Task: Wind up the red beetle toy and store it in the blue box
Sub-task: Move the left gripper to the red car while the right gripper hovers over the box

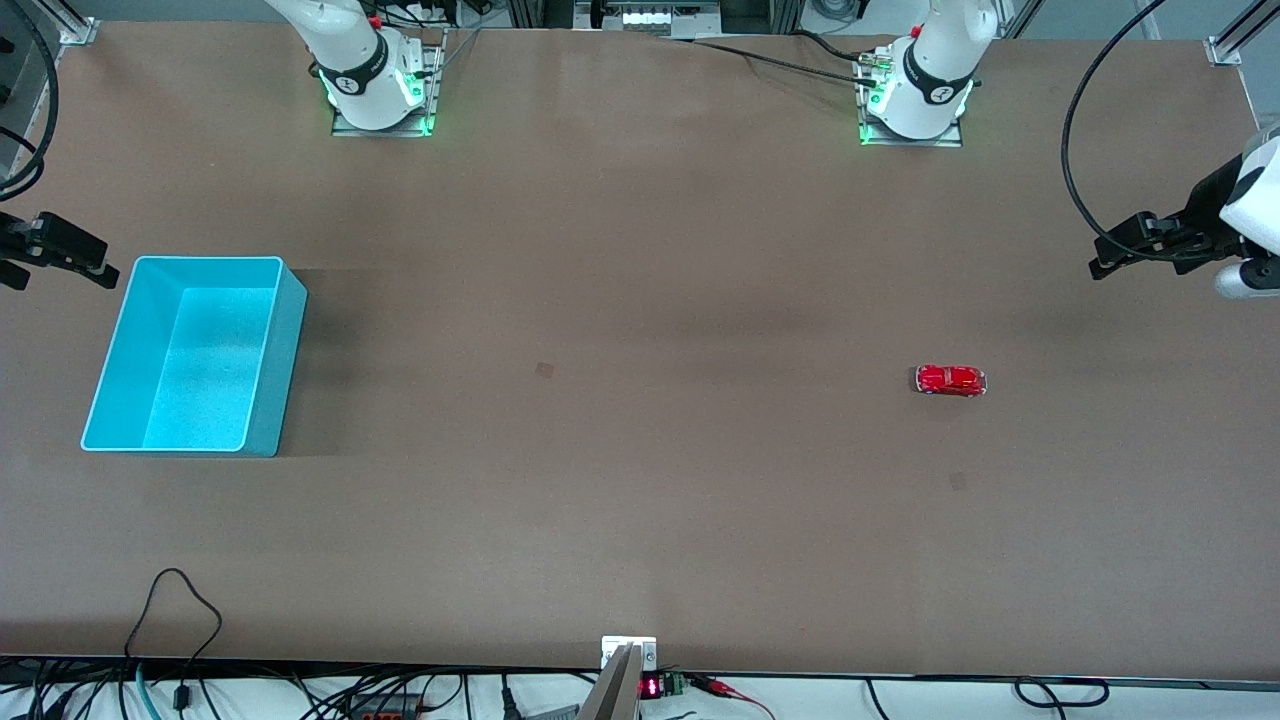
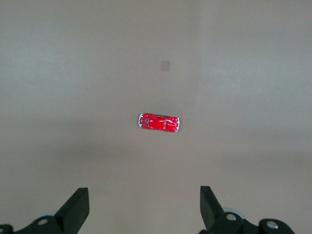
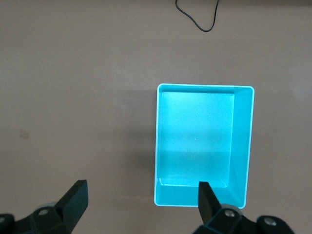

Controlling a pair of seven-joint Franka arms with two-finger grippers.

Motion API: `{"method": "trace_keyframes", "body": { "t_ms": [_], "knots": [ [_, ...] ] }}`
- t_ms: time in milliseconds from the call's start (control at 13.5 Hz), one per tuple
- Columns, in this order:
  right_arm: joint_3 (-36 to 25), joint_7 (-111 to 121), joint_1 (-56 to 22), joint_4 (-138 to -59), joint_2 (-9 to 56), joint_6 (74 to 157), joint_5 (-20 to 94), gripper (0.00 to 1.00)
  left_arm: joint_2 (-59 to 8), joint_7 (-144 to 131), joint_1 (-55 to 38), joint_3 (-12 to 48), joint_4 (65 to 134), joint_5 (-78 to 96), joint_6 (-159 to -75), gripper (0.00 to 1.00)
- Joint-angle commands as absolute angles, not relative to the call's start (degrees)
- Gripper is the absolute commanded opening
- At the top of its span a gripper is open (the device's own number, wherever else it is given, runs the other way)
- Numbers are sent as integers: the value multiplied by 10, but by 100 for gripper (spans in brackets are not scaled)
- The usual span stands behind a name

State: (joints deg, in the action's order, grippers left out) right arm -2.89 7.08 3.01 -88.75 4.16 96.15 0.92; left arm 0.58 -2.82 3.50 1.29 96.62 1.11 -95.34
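Nothing is picked up yet. The red beetle toy (image 1: 950, 380) sits on the worktop (image 1: 620, 480), well apart from the empty blue box (image 1: 285, 370). The left tool (image 2: 144, 207) hangs above the toy, fingers apart; it likely must drop down and grab it. The right tool (image 3: 141, 204) waits over the box, fingers apart.

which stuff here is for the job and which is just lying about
For the job:
- toy car, red, on the table toward the left arm's end
- blue box, with nothing in it, toward the right arm's end
- left tool, open, raised above the table near the car
- right tool, open, raised by the box

Just lying about:
- black cable at the table's near edge
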Motion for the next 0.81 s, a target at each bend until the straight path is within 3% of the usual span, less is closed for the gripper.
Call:
{"method": "trace_keyframes", "body": {
  "t_ms": [0,222,741],
  "knots": [
    [-27,70,32,-877,44,952,14,100,43,-30,43,31,1006,15,-955,100],
    [-27,70,32,-877,44,952,14,100,37,-34,41,32,996,17,-952,100],
    [-29,76,38,-884,72,938,22,100,-134,2,30,33,934,21,-920,100]
  ]
}}
